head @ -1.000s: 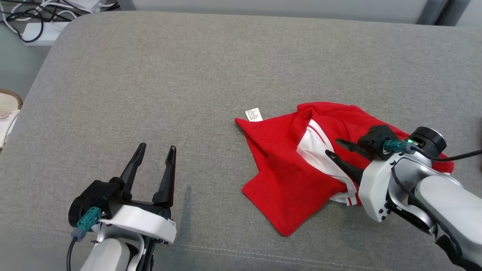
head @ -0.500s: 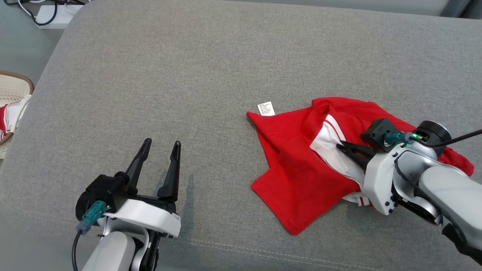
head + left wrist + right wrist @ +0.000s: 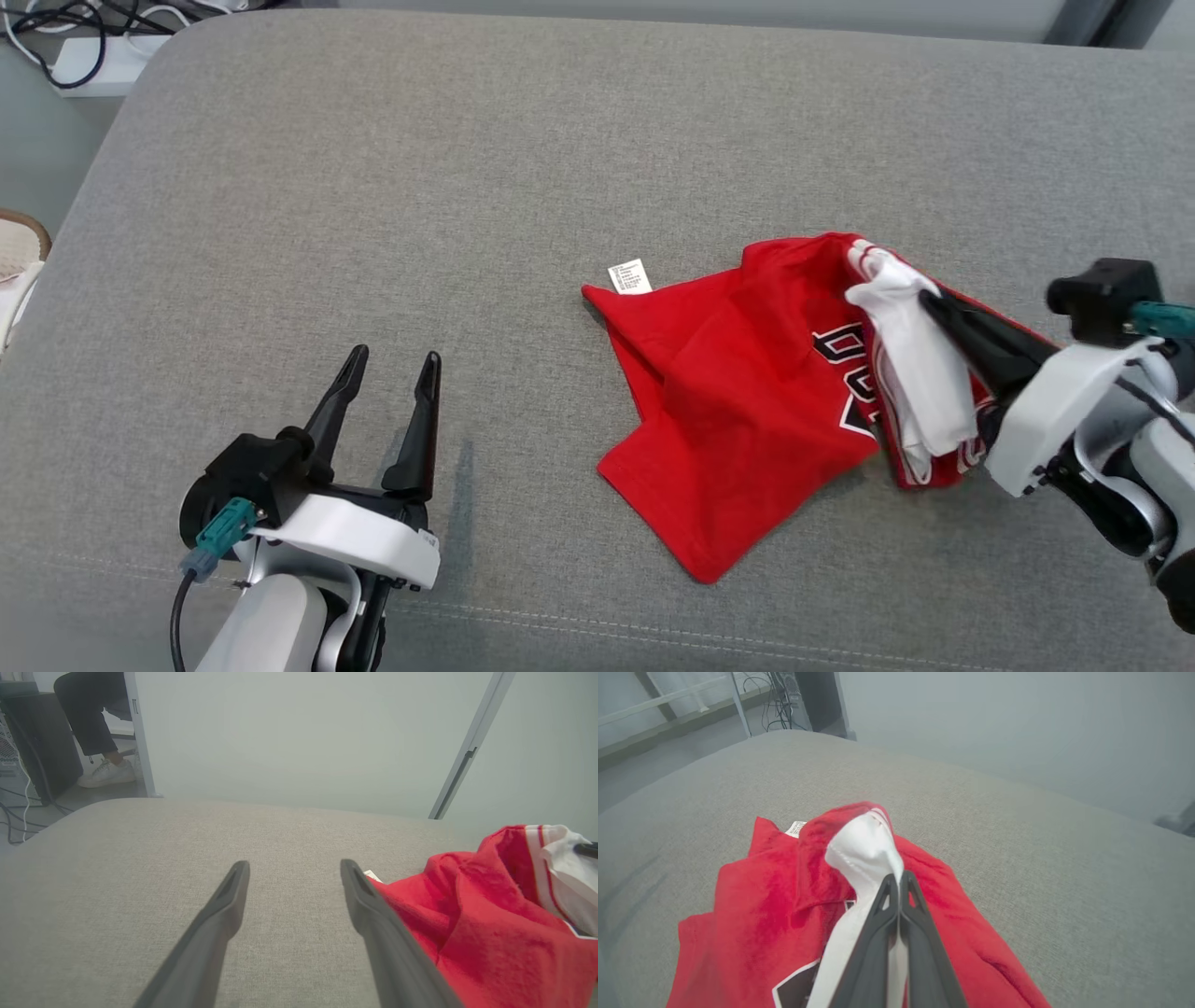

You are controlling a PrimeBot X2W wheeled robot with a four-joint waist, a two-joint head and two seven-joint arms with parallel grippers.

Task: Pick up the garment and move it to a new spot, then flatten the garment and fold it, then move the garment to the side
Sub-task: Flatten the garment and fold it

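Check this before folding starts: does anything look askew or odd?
The garment lies crumpled, not flat, on the cushion; the right gripper is shut on its white part, holding that edge raised. Its label sticks out. No damage visible.

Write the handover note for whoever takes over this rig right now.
Right gripper: shut on the white part of the red garment, with that edge raised off the grey cushion.
Left gripper: open, holding nothing, clear of the cloth.
Garment: crumpled, most of it lying on the cushion, right of centre in the head view.
Done: the grasp.
Left: lift and move it, flatten, fold, set aside.
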